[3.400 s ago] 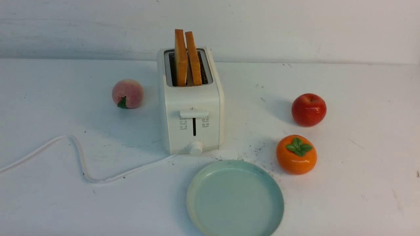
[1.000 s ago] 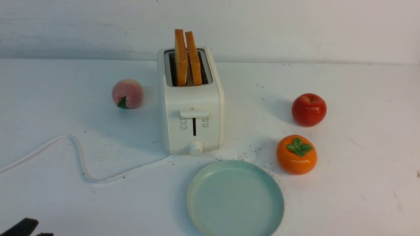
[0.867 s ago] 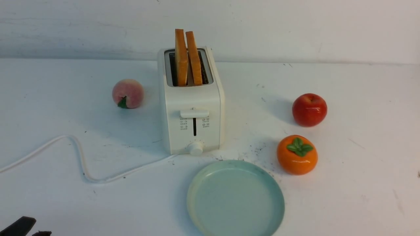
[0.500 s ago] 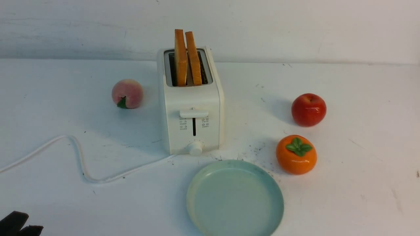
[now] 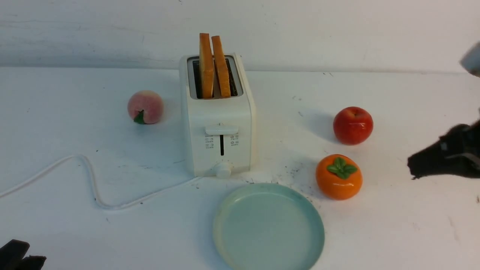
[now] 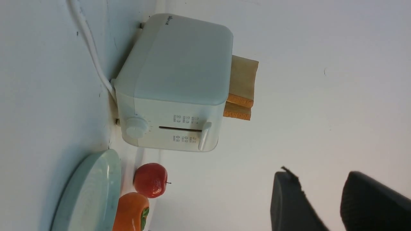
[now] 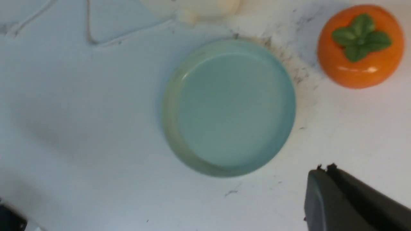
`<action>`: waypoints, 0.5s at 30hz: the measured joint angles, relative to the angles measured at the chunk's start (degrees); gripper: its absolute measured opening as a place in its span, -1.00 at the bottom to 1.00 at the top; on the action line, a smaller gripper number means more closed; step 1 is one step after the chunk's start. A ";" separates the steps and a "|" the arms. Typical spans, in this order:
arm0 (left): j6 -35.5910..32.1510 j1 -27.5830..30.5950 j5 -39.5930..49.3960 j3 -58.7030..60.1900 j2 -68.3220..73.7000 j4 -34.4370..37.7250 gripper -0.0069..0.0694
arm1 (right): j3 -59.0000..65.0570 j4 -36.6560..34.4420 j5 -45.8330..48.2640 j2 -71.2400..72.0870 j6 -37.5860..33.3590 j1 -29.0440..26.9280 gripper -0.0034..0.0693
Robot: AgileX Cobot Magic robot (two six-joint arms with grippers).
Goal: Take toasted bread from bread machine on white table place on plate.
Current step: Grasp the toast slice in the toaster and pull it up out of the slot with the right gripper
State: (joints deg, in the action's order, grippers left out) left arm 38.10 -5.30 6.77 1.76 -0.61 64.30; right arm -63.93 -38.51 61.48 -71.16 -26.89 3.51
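At the front view's lower left corner only a dark scrap of the left gripper [image 6: 321, 181] shows. Its own wrist view gives more: two black fingers [image 6: 289, 205] stand apart with bare air between them, gripping nothing, well short of the bread machine [image 5: 221, 112]. A white cord [image 5: 90, 180] snakes across the white table [image 5: 56, 232] to the machine's base. A peach [image 5: 145, 107] lies left of the machine and shows in the front view alone.

The toasted bread [image 5: 213, 67] stands upright, both slices side by side in the slots and half risen out of the top. The front view meets them edge-on, all orange crust. The left wrist view sees the machine's side panel and the pale tan face of one slice.

The plate [image 5: 268, 228] lies bare just in front of the machine's knob. To the right of the plate sits an orange persimmon [image 5: 338, 177], with a red apple [image 5: 353, 125] behind it.

At the far right the right gripper [image 7: 325, 168] is a dark blur in the front view, above the table and well apart from the fruit. Its wrist view, looking down on the plate and persimmon, shows its fingers pressed together on nothing.
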 joint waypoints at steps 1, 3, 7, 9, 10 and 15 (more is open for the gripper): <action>-0.44 0.00 0.06 0.00 0.00 0.05 -0.19 | -3.76 0.00 0.61 -3.27 -0.68 3.27 -0.91; -1.00 0.00 0.38 0.00 0.00 0.05 -0.19 | -7.83 0.16 -0.43 -6.02 -0.68 7.33 -0.91; -1.50 0.00 1.53 0.00 0.00 0.05 -0.19 | -17.73 4.14 -9.70 -14.37 0.23 20.49 -0.91; -1.62 0.00 2.06 0.00 0.00 0.05 -0.19 | -21.18 7.65 -13.84 -17.53 2.31 23.81 -0.91; -1.89 0.00 2.53 0.00 0.00 0.05 -0.19 | -23.53 10.68 -16.57 -19.47 4.05 25.40 -0.91; -3.55 0.00 5.13 0.00 0.00 0.05 -0.19 | -30.76 20.25 -27.21 -27.94 8.93 29.14 -0.88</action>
State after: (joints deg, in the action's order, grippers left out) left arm 34.56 -5.30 11.90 1.76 -0.61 64.34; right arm -94.69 -18.26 34.27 -99.10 -17.96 32.65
